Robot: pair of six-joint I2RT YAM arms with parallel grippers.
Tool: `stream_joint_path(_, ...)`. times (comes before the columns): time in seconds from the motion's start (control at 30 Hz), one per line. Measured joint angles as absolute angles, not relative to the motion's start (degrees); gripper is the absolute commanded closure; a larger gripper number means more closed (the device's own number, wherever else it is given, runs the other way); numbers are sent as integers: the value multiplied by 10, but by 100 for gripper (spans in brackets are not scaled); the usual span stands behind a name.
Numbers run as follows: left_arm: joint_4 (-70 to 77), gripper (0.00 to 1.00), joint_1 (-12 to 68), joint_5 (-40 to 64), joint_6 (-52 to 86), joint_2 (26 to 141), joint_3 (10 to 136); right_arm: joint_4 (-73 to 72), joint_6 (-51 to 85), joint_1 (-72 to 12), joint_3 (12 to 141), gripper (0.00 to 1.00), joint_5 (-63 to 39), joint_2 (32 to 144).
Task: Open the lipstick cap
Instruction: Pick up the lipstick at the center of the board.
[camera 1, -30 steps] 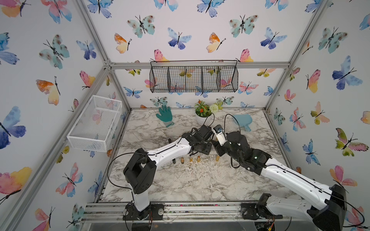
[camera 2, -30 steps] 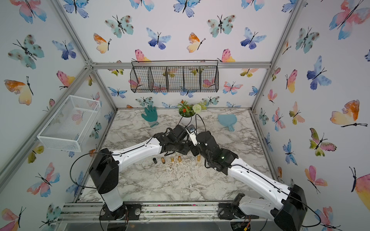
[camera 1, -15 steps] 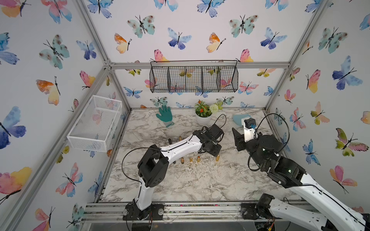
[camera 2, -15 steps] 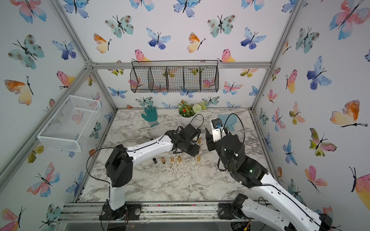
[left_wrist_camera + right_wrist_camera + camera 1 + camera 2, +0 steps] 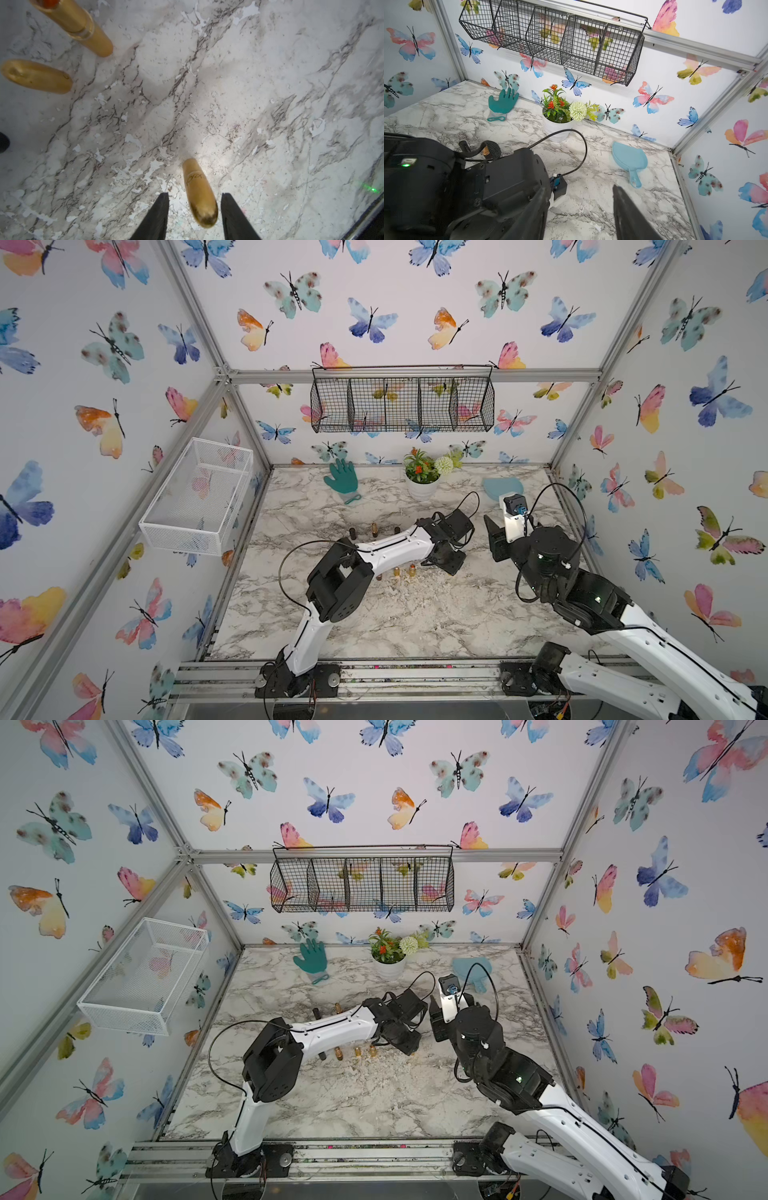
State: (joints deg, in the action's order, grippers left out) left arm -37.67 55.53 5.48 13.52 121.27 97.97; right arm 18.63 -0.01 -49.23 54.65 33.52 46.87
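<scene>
The right gripper has backed away, open and empty — and the left gripper has dropped over the lipstick standing on the table, jaws apart either side, not pinching yet, cap still on.

The left gripper held its two black fingers apart around a gold bullet-shaped lipstick tube, with a gap on each side. The tube stood on the grey-veined white marble tabletop. Well apart from it stood an uncapped gold lipstick with a red tip, and beside that a second gold bullet-shaped piece.
</scene>
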Motion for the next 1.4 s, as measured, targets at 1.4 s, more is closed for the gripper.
stream_joint_path(1.4,-425,100,398,225,145,1005,952,157,8,-492,473,51,133,601)
